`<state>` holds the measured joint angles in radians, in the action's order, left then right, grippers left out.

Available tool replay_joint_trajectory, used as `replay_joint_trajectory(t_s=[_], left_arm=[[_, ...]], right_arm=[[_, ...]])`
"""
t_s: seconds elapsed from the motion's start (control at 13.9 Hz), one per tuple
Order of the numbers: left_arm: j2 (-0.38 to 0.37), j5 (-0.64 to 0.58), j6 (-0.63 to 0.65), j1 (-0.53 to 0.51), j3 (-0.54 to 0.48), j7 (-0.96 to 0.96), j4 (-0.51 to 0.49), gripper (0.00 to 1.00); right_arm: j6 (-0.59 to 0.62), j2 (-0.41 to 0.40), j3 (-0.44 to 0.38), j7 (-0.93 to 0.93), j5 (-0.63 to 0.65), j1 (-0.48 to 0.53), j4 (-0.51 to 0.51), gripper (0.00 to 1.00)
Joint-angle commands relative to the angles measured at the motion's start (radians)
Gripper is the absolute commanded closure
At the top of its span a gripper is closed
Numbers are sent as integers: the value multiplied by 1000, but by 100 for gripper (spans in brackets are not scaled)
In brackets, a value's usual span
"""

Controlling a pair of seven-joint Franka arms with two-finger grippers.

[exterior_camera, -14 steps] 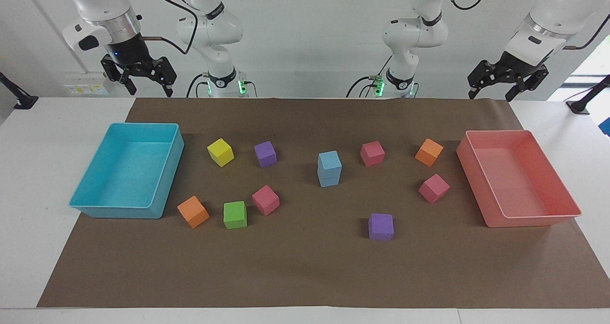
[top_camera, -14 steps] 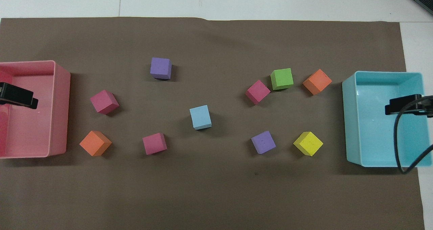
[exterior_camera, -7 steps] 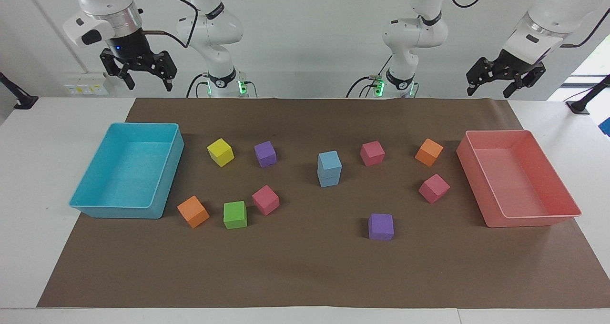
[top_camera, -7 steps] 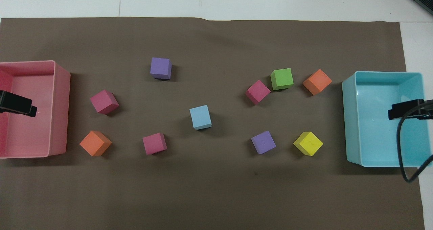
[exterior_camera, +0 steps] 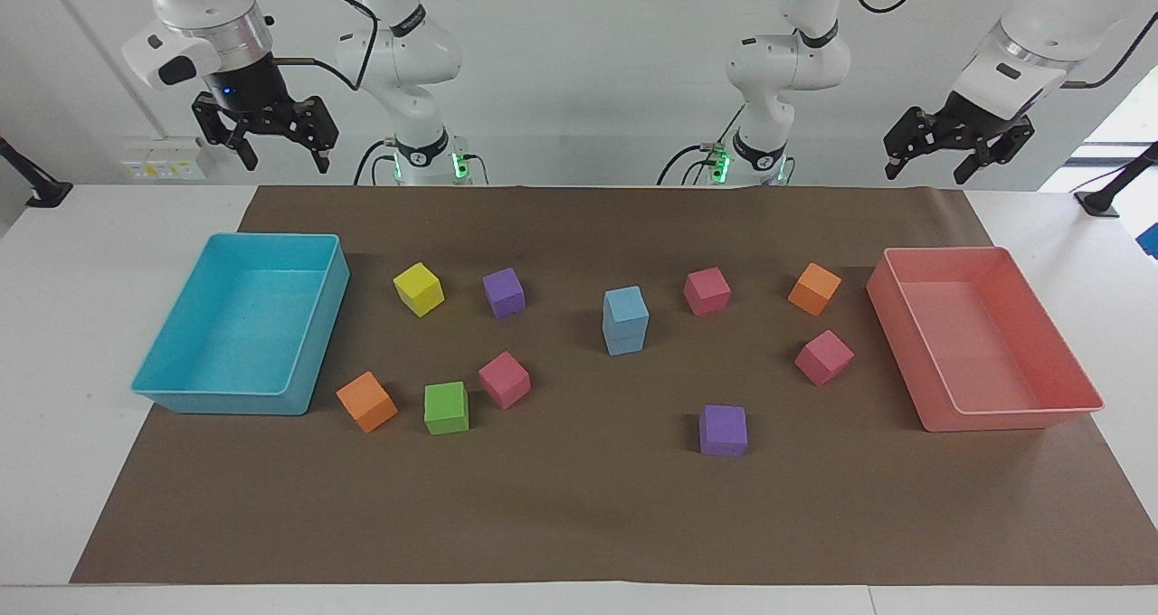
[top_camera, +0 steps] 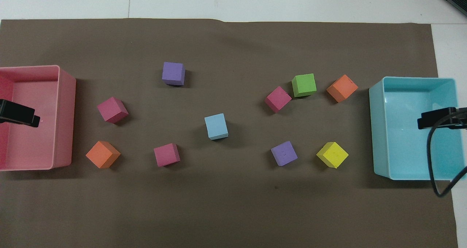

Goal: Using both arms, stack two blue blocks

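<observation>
Brown paper point(exterior_camera: 579, 515) covers the table w/ a turquoise bin point(exterior_camera: 181, 405) and pink bin point(exterior_camera: 1013, 416) at its ends. Left gripper point(exterior_camera: 934, 169) and right gripper point(exterior_camera: 283, 157) hang raised, jaws released, empty. Two blue blocks point(exterior_camera: 625, 320) sit stacked mid-table.

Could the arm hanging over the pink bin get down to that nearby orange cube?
Probably yes: the left gripper hangs open and empty, and the orange cube beside the pink bin has nothing on it or crowding it.

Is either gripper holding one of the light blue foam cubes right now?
No: the two light blue foam cubes stand stacked mid-mat, while the left gripper and right gripper hang open and empty above the table's ends.
</observation>
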<state>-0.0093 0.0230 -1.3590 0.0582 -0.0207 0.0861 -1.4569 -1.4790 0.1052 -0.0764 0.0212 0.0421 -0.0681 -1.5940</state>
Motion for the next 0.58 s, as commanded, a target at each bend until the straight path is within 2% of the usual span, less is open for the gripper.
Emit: replay_joint_trajectory(t_s=[0.0, 0.5], left_arm=[[-26, 2, -31, -14, 11, 18, -33, 0], [-26, 2, -60, -14, 10, 63, -37, 0]], right_arm=[[5, 13, 1, -27, 9, 1, -9, 0], [-23, 8, 1, -26, 9, 1, -6, 0]])
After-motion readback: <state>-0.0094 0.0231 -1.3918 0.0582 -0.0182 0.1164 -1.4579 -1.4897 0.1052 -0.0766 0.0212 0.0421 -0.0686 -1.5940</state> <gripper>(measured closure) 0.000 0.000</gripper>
